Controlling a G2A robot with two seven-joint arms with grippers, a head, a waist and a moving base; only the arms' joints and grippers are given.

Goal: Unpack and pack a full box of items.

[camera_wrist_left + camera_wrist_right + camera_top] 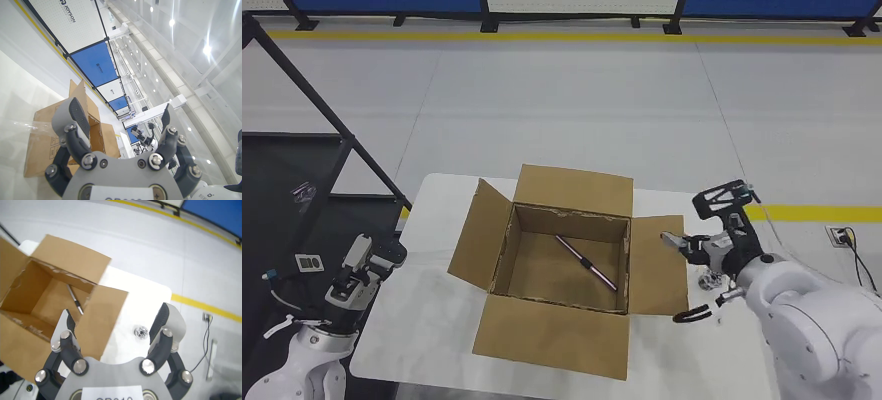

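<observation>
An open cardboard box [562,270] stands on the white table [442,300], all four flaps folded outward. A slim pen [585,262] lies diagonally on the box floor, also seen as a silver pen [74,299] in the right wrist view. A small shiny round object [140,332] rests on the table beside the box's right flap [102,321]. My right gripper [113,321] hovers open over that flap and the round object, holding nothing. My left gripper [121,115] is open and empty at the table's left edge, pointing up past the box [56,136].
The table's far right corner [166,289] is bare. A cable and small plug [207,317] lie on the floor to the right. A black frame [322,110] and dark mat stand to the left of the table.
</observation>
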